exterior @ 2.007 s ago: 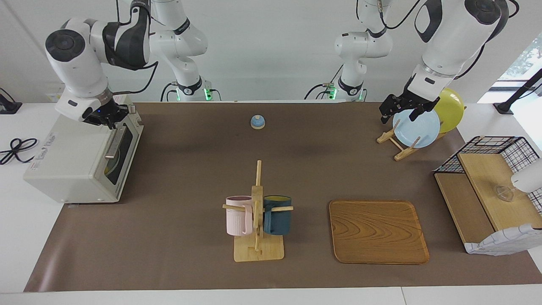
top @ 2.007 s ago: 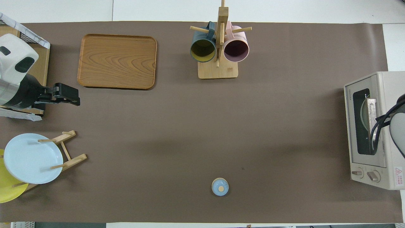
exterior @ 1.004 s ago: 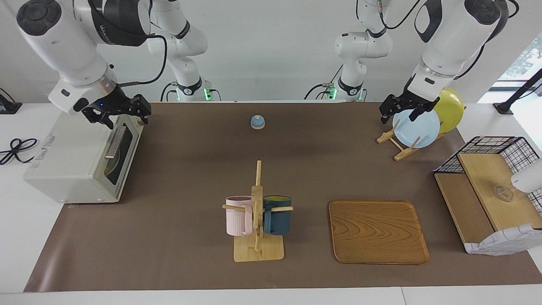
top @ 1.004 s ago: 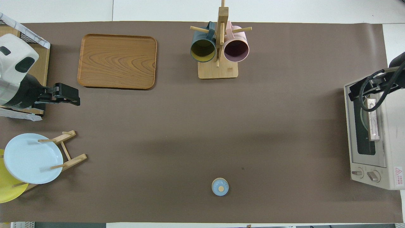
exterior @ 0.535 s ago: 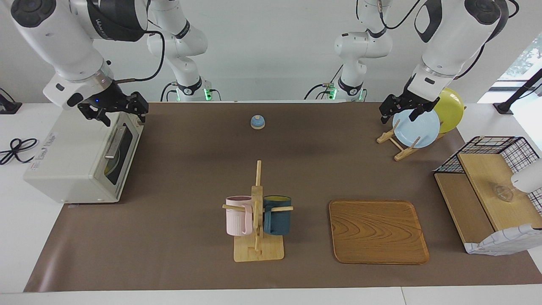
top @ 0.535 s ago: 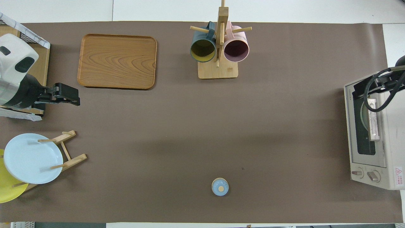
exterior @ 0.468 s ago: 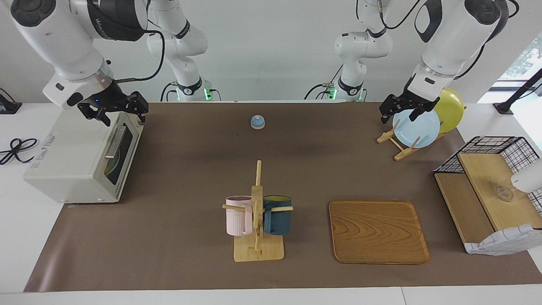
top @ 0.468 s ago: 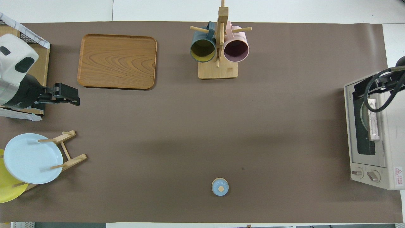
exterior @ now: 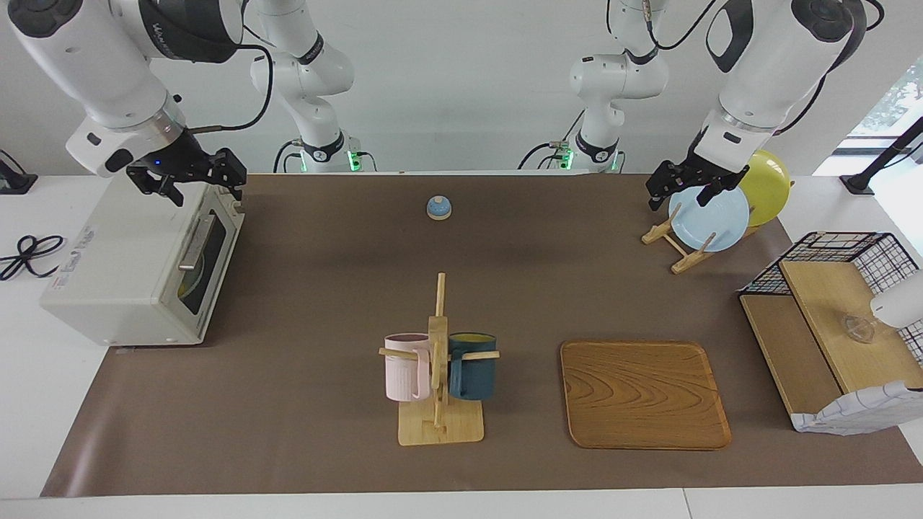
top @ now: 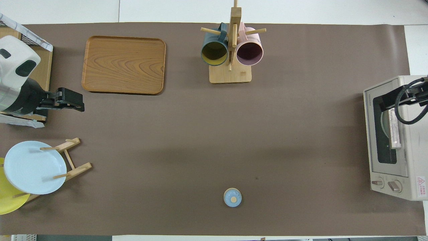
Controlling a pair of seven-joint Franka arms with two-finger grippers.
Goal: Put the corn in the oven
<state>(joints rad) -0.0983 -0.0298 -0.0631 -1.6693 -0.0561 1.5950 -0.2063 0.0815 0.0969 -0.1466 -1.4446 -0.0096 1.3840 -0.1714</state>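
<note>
Though pressed low against the handle (exterior: 195, 245) of the oven (exterior: 108, 274) two seconds earlier, found the right gripper (exterior: 207, 193) lifted above the oven's top corner, jaws spread wide and empty. Left the door (exterior: 218, 249) shut. Kept the left gripper (exterior: 683, 193) waiting unmoved over the blue plate (exterior: 710, 220), jaws parted. Made out the corn (exterior: 184, 290) only as a yellow glint behind the dark glass (exterior: 203, 265); lost most of the right arm overhead, cut off by the edge.

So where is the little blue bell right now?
The little blue bell sits alone on the brown mat, near the robots' edge of the table, about midway between the oven and the plate rack.
</note>
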